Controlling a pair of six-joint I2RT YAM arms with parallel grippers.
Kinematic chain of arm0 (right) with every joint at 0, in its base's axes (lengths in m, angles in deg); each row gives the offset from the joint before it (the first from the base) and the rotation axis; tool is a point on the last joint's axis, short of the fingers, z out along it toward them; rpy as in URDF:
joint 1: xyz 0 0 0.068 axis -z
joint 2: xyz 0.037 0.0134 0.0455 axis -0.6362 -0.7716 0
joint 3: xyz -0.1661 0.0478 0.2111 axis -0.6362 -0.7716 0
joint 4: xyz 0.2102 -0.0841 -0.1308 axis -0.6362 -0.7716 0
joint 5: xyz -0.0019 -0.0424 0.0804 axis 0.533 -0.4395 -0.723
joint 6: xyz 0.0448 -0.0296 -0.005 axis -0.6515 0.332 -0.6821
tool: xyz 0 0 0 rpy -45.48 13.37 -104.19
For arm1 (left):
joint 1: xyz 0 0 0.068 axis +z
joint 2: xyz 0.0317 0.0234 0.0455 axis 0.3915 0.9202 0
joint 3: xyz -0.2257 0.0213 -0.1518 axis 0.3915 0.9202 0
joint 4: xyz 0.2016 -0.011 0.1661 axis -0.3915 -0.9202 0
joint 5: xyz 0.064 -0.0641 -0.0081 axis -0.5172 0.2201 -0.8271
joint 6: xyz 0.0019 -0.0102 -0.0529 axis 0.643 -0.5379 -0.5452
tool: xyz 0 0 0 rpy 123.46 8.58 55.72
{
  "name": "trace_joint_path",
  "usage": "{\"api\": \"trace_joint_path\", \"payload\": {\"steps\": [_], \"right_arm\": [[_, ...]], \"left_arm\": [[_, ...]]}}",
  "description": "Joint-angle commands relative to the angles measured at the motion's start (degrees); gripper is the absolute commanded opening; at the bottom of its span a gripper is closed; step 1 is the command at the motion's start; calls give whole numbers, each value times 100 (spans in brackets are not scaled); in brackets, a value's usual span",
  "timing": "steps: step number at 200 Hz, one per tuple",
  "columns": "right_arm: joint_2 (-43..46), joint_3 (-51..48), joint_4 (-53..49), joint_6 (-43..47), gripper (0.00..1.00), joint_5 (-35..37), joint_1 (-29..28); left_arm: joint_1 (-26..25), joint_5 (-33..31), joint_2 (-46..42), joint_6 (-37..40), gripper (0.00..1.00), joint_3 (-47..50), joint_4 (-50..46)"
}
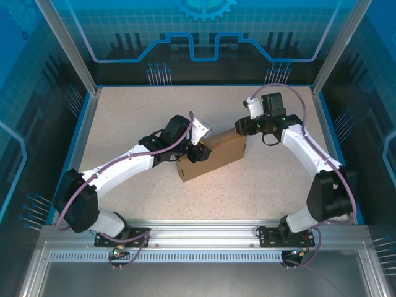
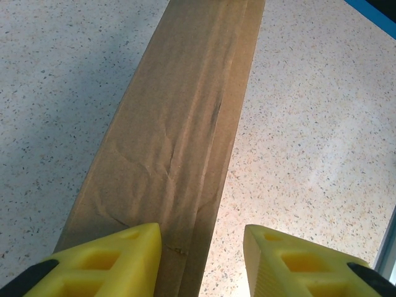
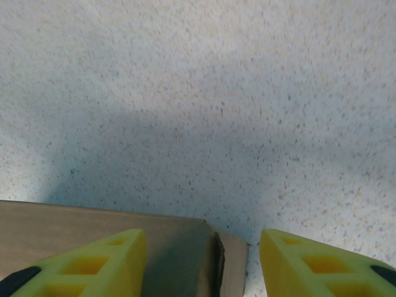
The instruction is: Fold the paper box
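The plain brown cardboard paper box (image 1: pixel 216 154) is seen near the middle of the pale speckled tabletop (image 1: pixel 124 117), formed into a closed oblong whose long axis runs from near-left to far-right. The left gripper (image 1: pixel 197 151) is set over the near-left end and the right gripper (image 1: pixel 238 128) at the far-right end, so each end is covered by the arm on its own side and neither is markedly nearer. In the left wrist view the paper box (image 2: pixel 185 111) stretches straight away from the left gripper (image 2: pixel 199 228). Its jaws are partly apart, one of the yellow fingers (image 2: pixel 111 260) lying over the creased top face and the other standing off the edge above bare tabletop, so nothing is clamped. Whether the first finger presses the card cannot be told. In the right wrist view a corner of the paper box (image 3: pixel 74 223) is framed by the right gripper (image 3: pixel 201 234), which is spread and released, with a clear gap beside the corner. Any coming squeeze is judged to turn on this end-to-end alignment.
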Motion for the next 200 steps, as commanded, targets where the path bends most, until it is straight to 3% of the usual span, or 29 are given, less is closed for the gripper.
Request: {"api": "trace_joint_path", "payload": {"steps": [1,64,112,142,200], "right_arm": [[8,-84,-100,-119,52,-219,174],[185,-1129,325,-373,49,-417,367],[302,-1726,768,-544,43,-456,378],[273,-1834,942,-578,40,-566,370],[274,-1703,927,-566,39,-610,357]], "left_arm": [[-41,-106,61,84,43,183,-493],[-38,-157,-128,3,49,166,-292],[-42,-606,-548,-59,56,217,223],[-24,-1004,-528,410,65,189,309],[17,-937,326,1485,83,-518,-273]]}}
